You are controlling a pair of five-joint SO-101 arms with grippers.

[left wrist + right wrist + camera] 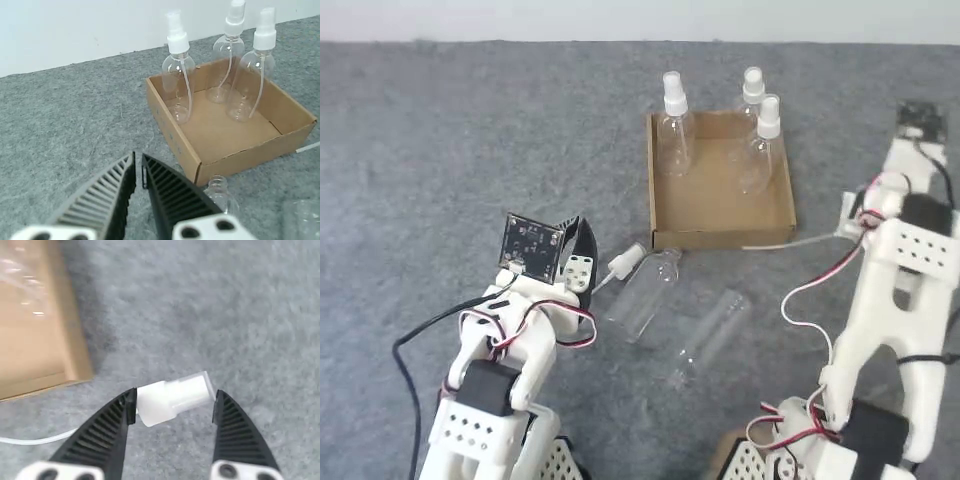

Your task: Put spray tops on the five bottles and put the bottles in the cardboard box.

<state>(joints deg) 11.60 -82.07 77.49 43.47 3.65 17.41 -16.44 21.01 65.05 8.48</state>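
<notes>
Right gripper [175, 396] is seen low over the grey table [240, 305], its jaws to either side of a white spray top [172, 399] lying crosswise between them at lower centre. Whether the top is pressed cannot be told. Left gripper [138, 159] is held closed on nothing at lower left of the high view. At upper centre, the cardboard box [720, 238] holds three capped bottles [675, 135] standing upright. Below the box, two uncapped bottles [648, 290] [710, 335] are laid on their sides. A second spray top [625, 262] is found just beside the left one.
</notes>
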